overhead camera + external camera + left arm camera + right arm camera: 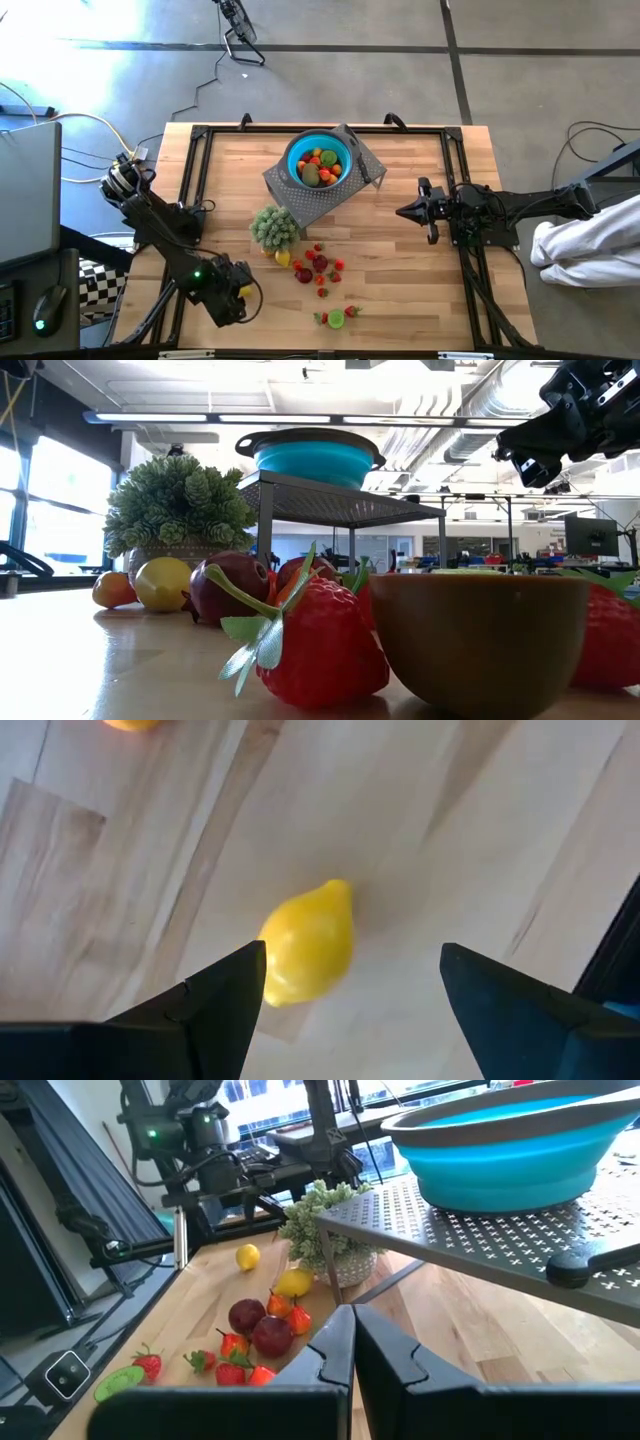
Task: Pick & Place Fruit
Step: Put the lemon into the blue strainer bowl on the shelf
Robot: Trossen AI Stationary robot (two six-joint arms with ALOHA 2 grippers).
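Wooden table [420, 300] (lemon [305, 942] loose)

Bare wood around lone lemon [305, 945], plant [274, 227] and fruit cluster [318, 266] crowd centre

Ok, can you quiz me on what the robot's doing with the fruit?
1. True or false: the blue bowl sits flat on the wooden table.
2. Which fruit lies between the fingers of the left pincer? A strawberry, B lemon, C apple.
3. Fill the gap: the right pincer is ___ (open or shut).

Key: 1 false, it sits up on the grey rack. 2 B. 3 shut.
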